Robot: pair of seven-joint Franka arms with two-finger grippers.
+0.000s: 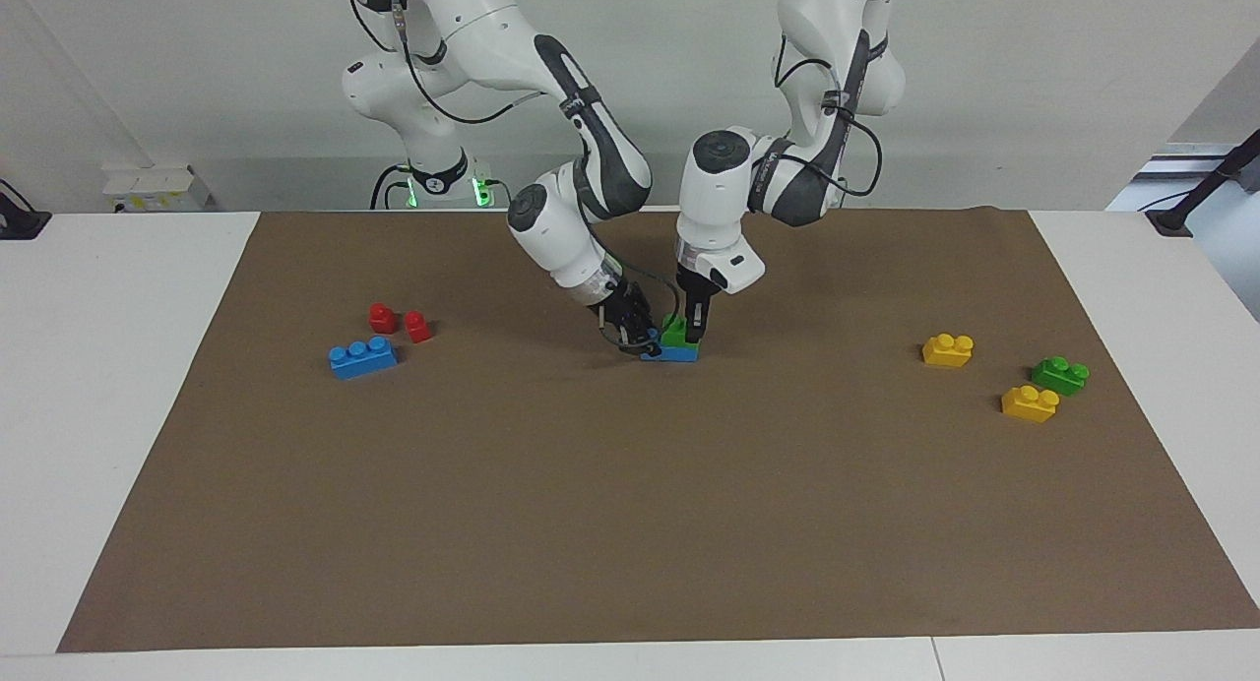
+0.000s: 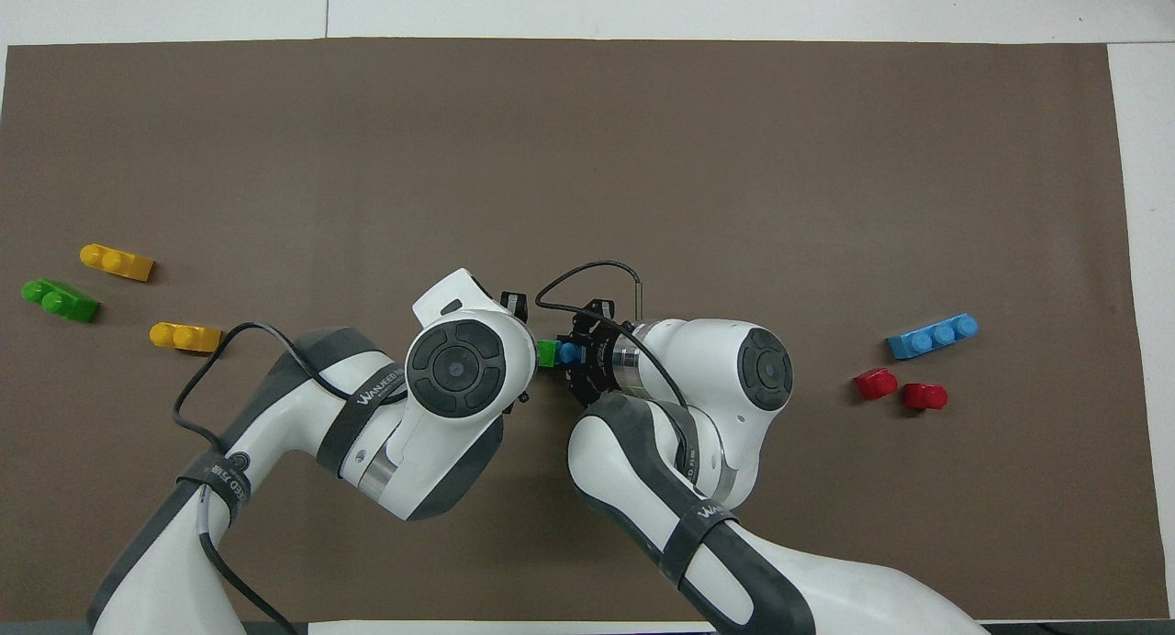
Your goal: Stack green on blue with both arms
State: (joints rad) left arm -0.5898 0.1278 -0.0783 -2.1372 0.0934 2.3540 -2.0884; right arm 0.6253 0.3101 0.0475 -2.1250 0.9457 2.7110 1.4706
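Green brick (image 1: 677,332) sits on the blue brick (image 1: 669,352) at mid-mat, between the two arms; it covers the blue brick's end toward the left arm's side, and whether its underside is fully seated on the studs cannot be told. Left gripper (image 1: 695,339) stands vertical over the green brick with its fingers closed on it; right gripper (image 1: 642,343) reaches in at a slant and grips the other end of the blue brick, holding it down on the mat. Judged step: pressing the stack together. Next move calls for release of both bricks, then withdrawal of both arms.

Surroundings: a second blue brick (image 1: 362,356) and two red pieces (image 1: 399,321) lie toward the right arm's end; two yellow bricks (image 1: 948,349) and a second green brick (image 1: 1060,374) lie toward the left arm's end; all are well apart from the stack and obstruct nothing. Main constraint: the two wrists are close together.
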